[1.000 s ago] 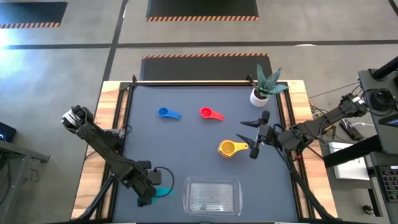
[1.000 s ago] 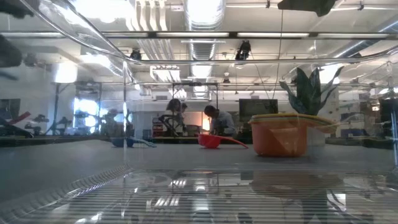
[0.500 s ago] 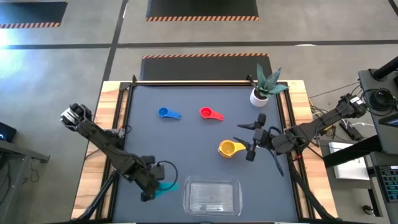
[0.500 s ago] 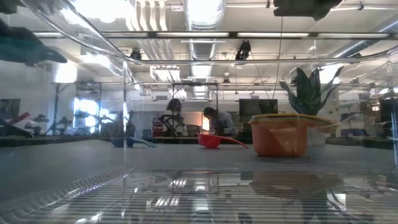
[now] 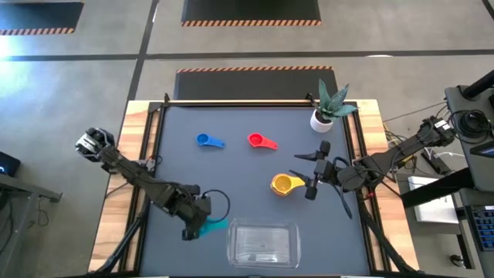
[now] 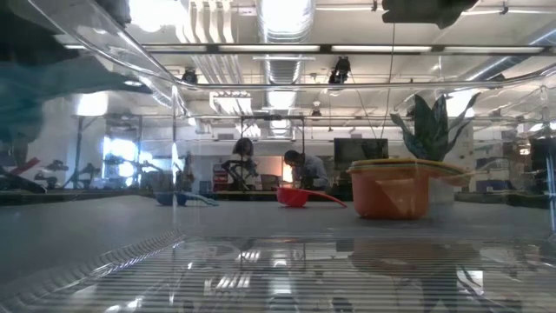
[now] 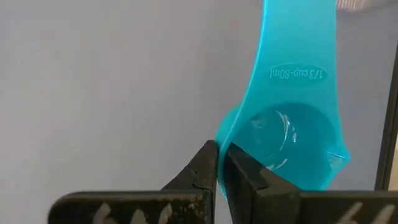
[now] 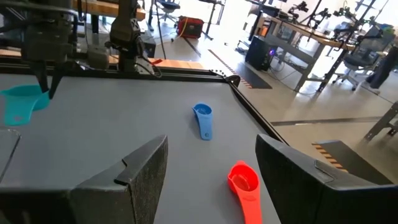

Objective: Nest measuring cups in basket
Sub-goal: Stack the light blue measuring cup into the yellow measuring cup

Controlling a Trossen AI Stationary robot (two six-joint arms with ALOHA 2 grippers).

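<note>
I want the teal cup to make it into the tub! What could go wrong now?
The left gripper pinches only the thin rim of the teal cup, so the cup might twist or slip out before reaching the basket.

The cup is carried beside the basket's left wall, so it might bump the rim instead of clearing it.

The right gripper waits open well above the yellow cup; a move down might knock it.
</note>
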